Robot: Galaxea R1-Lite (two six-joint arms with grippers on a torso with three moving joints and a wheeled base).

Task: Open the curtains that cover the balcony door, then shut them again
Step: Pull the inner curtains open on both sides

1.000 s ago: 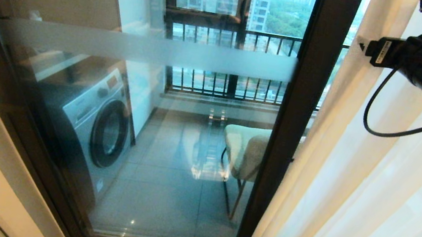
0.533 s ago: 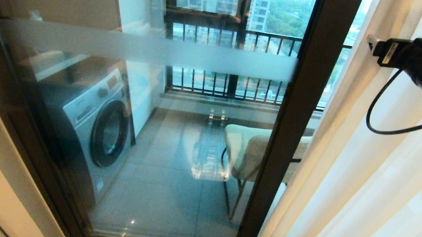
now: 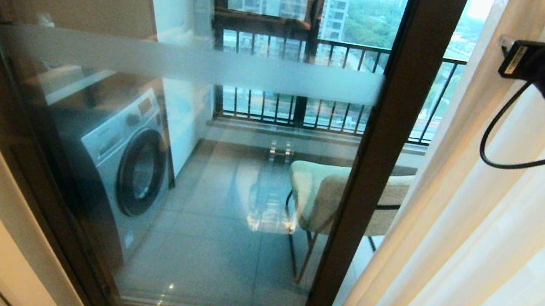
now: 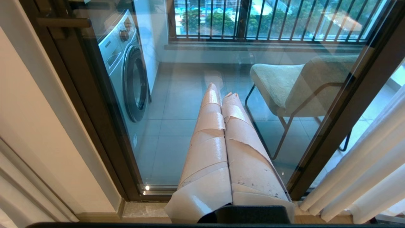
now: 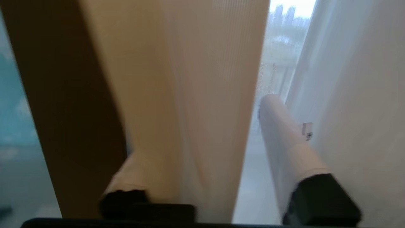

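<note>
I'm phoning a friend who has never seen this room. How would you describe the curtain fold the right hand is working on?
Find the balcony door, its glass in black frames. The curtains hang right of its right post, and the fold is their leading edge beside that post. Unlike the paler, sheerer folds further right, it looks beige and opaque, and it stands between the open fingers of the right hand.

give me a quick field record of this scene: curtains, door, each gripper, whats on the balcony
curtains: cream pleated panels bunched at the right of the head view
balcony door: black-framed glass, frosted band across, mostly uncovered
right gripper: fingers apart either side of a curtain fold, high at the curtain's leading edge
left gripper: shut, empty, pointing at the door glass
behind glass: washing machine, chair, railing
</note>
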